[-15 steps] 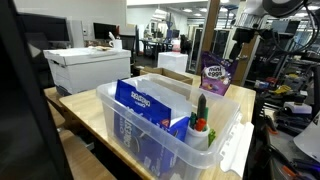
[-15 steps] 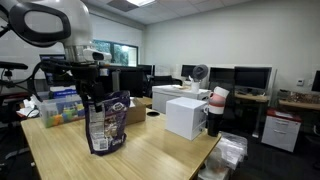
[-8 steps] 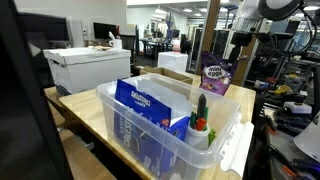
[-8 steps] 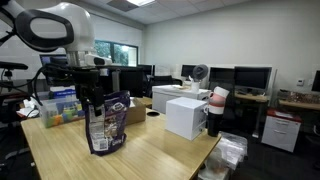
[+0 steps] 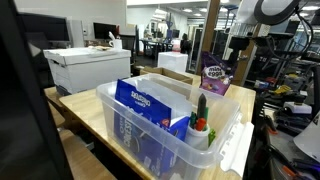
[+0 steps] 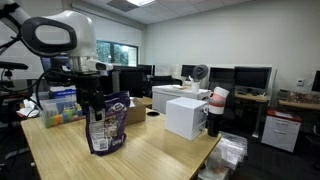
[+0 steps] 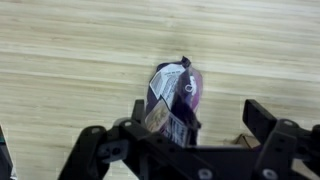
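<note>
Jaws spread wide, empty, poised above purple snack bag (image 7: 175, 92) on wooden table (image 7: 60, 55)

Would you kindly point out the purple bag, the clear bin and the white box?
purple bag (image 6: 108, 130), an exterior view, front panel.
clear bin (image 5: 230, 128), an exterior view, side wall.
white box (image 6: 183, 120), an exterior view, front face.

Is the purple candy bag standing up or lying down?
Standing up. In an exterior view the purple bag rests on its bottom on the wooden table, top edge pointing up.
</note>
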`<state>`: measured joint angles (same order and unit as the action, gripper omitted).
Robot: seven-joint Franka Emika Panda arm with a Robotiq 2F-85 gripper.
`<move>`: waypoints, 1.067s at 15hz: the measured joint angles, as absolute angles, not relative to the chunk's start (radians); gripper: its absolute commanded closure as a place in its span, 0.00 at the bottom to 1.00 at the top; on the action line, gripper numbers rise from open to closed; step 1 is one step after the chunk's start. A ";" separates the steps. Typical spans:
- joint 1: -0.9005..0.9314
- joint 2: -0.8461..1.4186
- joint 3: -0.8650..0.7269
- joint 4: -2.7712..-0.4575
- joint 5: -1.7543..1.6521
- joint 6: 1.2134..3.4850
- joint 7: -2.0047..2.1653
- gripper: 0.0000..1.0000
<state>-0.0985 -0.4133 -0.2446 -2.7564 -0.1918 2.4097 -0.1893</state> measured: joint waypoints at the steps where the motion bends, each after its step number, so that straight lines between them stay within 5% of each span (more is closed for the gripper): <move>1: -0.103 -0.408 -0.240 -2.756 -0.193 2.412 -0.189 0.00; 5: -0.122 -0.392 -0.225 -2.756 -0.209 2.428 -0.189 0.01; 10: -0.145 -0.372 -0.208 -2.756 -0.234 2.456 -0.189 0.18; 12: -0.150 -0.365 -0.204 -2.756 -0.238 2.459 -0.188 0.15; 16: -0.153 -0.353 -0.198 -2.756 -0.238 2.459 -0.188 0.43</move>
